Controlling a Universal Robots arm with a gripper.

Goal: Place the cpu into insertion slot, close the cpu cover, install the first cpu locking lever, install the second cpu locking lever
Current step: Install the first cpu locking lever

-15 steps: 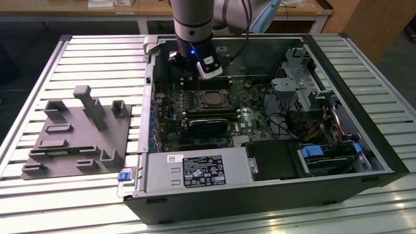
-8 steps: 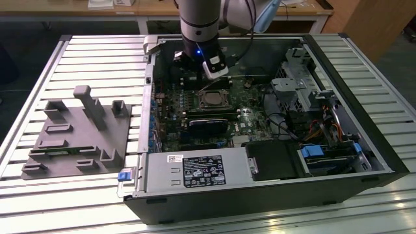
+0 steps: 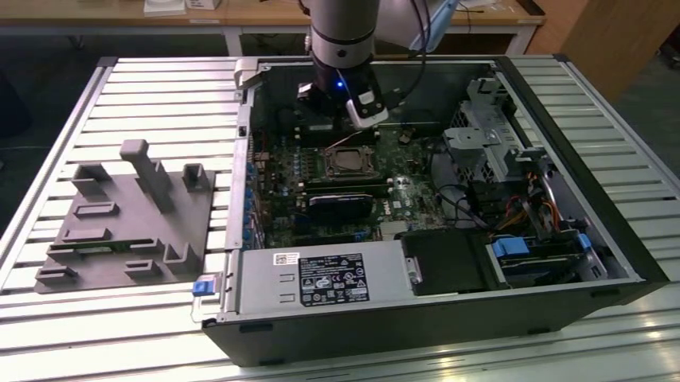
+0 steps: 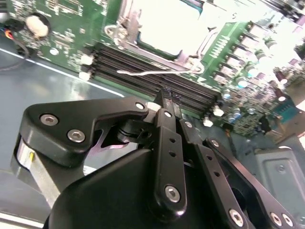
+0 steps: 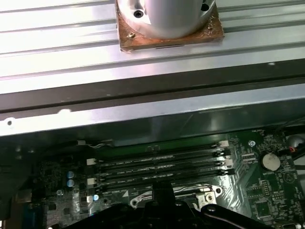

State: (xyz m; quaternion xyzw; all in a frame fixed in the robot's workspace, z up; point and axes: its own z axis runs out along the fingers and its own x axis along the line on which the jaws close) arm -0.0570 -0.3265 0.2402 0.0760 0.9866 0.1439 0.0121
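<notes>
Nearest in the exterior view, the slatted metal table (image 3: 117,326) carries an open computer case (image 3: 425,326) lying on its side. A grey moulded fixture (image 3: 123,215) sits apart from it toward the exterior view's left. Inside the case, the power supply (image 3: 318,278) runs along the near wall. A drive bay with a blue tab (image 3: 512,248) is beside it toward the exterior view's right.

Further in lies the green motherboard (image 3: 282,191), with a dark graphics card (image 3: 342,205) set across it. Just beyond the card is the insertion slot (image 3: 328,163). The cpu (image 3: 349,162) lies flat in it with its dull metal top facing up (in the second wrist view it is washed out to white). The cpu cover (image 4: 129,28) looks to be down around the chip, its frame edging the bright square.

A thin silvery locking lever (image 4: 157,72) runs across the memory slots (image 4: 143,57), between the socket and the end effector (image 4: 167,98). Whether the lever is latched I cannot tell. The end effector hangs above those slots on the far side of the socket. Its fingers are drawn together with no gap showing at the tips, and nothing is held between them. Beyond it, in the first wrist view, are the case's far wall (image 5: 143,114) and more table slats.
</notes>
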